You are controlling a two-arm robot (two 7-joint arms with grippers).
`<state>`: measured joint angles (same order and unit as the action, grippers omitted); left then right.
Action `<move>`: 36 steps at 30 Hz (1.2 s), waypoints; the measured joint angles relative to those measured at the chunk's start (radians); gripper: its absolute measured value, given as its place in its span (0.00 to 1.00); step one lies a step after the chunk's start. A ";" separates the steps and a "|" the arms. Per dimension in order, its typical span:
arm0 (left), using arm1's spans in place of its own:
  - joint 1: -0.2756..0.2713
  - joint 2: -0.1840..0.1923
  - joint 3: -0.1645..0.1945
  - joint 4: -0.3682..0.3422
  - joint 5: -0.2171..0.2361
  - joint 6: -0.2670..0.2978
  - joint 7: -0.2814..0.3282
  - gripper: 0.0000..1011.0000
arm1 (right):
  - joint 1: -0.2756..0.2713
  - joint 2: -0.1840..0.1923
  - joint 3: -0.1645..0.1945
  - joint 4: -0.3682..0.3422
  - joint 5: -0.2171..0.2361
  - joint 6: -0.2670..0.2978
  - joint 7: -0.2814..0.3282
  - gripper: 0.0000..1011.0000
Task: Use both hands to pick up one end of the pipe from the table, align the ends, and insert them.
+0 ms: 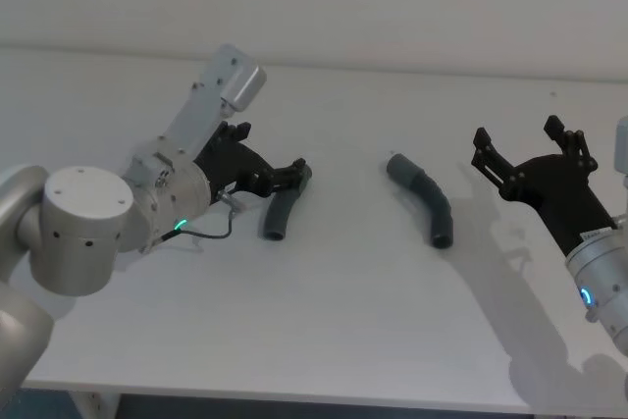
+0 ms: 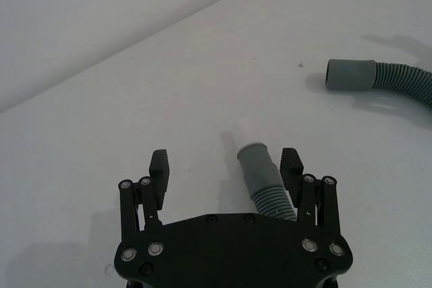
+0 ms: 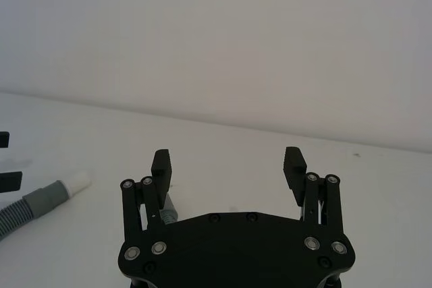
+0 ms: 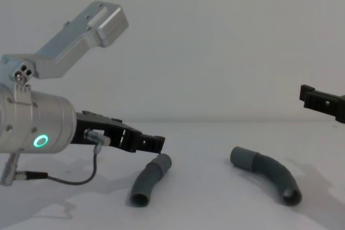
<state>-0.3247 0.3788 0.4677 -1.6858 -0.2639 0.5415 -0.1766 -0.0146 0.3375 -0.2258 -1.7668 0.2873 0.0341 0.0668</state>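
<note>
Pipe piece (image 2: 260,170) lies lengthwise inside wide-spread left tool (image 2: 225,160), pale tip (image 2: 244,128) outward; right tool (image 3: 228,160) wide.

No writing, label or number is legible anywhere.

Table (image 1: 324,340): plain matte white; fills most of the head view; front edge along the bottom of the frame
Left hose piece (image 1: 282,213): dark grey, ribbed, curved; lies left of centre; whitish plug tip (image 2: 244,128) at one end
Right hose piece (image 1: 430,205): same grey; right of centre, well apart; smooth socket cuff (image 1: 400,168) at its upper-left end
</note>
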 joint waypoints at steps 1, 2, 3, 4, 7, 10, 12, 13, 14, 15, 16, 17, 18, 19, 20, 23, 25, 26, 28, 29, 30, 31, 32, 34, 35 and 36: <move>-0.001 -0.002 0.000 0.003 0.000 0.001 0.000 0.99 | 0.000 0.000 0.000 0.000 0.000 0.000 0.000 1.00; -0.001 -0.004 0.001 0.005 0.001 0.001 0.000 0.99 | 0.000 0.000 0.000 0.000 0.000 0.000 0.000 1.00; -0.003 -0.008 0.001 0.011 0.002 0.004 0.000 0.99 | 0.000 0.000 0.000 0.000 0.000 0.000 0.000 1.00; -0.004 -0.010 0.002 0.013 0.002 0.004 0.000 0.99 | 0.000 0.000 0.000 0.000 0.000 0.000 0.000 1.00; -0.006 -0.018 0.002 0.022 0.002 0.009 0.000 0.99 | 0.000 0.000 0.000 0.000 0.000 0.000 0.000 1.00; -0.008 -0.024 0.002 0.029 0.002 0.016 -0.002 0.99 | 0.000 0.000 0.000 0.000 0.000 0.000 0.000 1.00; -0.008 -0.026 0.002 0.032 0.002 0.019 -0.004 0.99 | 0.000 0.000 0.000 0.000 0.000 0.000 0.000 1.00; -0.009 -0.028 0.002 0.035 0.002 0.023 -0.006 0.99 | 0.000 0.000 0.000 0.000 0.000 0.000 0.000 1.00; -0.009 -0.029 0.002 0.037 0.002 0.025 -0.007 0.99 | 0.000 0.000 0.000 0.000 0.000 0.000 0.000 1.00; -0.009 -0.031 0.002 0.039 0.001 0.028 -0.010 0.99 | 0.000 0.000 0.000 0.000 0.000 0.000 0.000 1.00; -0.009 -0.031 0.002 0.039 0.001 0.028 -0.010 0.99 | 0.000 0.000 0.000 0.000 0.000 0.000 0.000 1.00; -0.010 -0.033 0.001 0.042 0.001 0.031 -0.012 0.99 | 0.000 0.000 0.000 0.000 0.000 0.000 0.000 1.00; -0.010 -0.034 0.001 0.044 0.001 0.032 -0.013 0.99 | 0.000 0.000 0.000 0.000 0.000 0.000 0.000 1.00; -0.011 -0.035 0.001 0.046 0.000 0.035 -0.016 0.99 | 0.000 0.000 0.000 0.000 0.000 0.000 0.000 1.00; -0.012 -0.036 0.001 0.048 0.000 0.036 -0.017 0.99 | 0.000 0.000 0.000 0.000 0.000 0.000 0.000 1.00; -0.014 -0.039 0.000 0.054 -0.001 0.040 -0.022 0.99 | 0.000 0.000 0.000 0.000 0.000 0.000 0.000 1.00; -0.015 -0.041 -0.001 0.059 -0.001 0.043 -0.025 0.99 | 0.000 0.000 0.000 0.000 0.000 0.000 0.000 1.00; -0.016 -0.042 -0.001 0.061 -0.001 0.044 -0.026 0.99 | 0.000 0.000 0.000 0.000 0.000 0.000 0.000 1.00; -0.018 -0.044 -0.001 0.064 -0.001 0.045 -0.028 0.99 | 0.000 0.000 0.000 0.000 0.000 0.000 0.000 1.00; -0.020 -0.045 -0.001 0.068 -0.001 0.047 -0.031 0.99 | 0.000 0.000 0.000 0.000 0.000 0.000 0.000 1.00; -0.020 -0.046 -0.002 0.070 -0.001 0.048 -0.032 0.99 | 0.000 0.000 0.000 0.000 0.000 0.000 0.000 1.00; -0.021 -0.047 -0.002 0.071 -0.001 0.049 -0.033 0.99 | 0.000 0.000 0.000 0.000 0.000 0.000 0.000 1.00; -0.023 -0.048 -0.002 0.075 -0.001 0.051 -0.035 0.99 | 0.000 0.000 0.000 0.000 0.000 0.000 0.000 1.00; -0.026 -0.051 -0.002 0.081 -0.001 0.054 -0.039 0.99 | 0.000 0.000 0.000 0.000 0.000 0.000 0.000 1.00; -0.027 -0.052 -0.002 0.083 -0.001 0.054 -0.040 0.99 | 0.000 0.000 0.000 0.000 0.000 0.000 0.000 1.00; -0.027 -0.053 -0.002 0.086 -0.001 0.055 -0.041 0.99 | 0.000 0.000 0.000 0.000 0.000 0.000 0.000 1.00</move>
<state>-0.3521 0.3260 0.4658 -1.6001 -0.2652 0.5967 -0.2175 -0.0146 0.3374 -0.2258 -1.7668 0.2873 0.0341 0.0667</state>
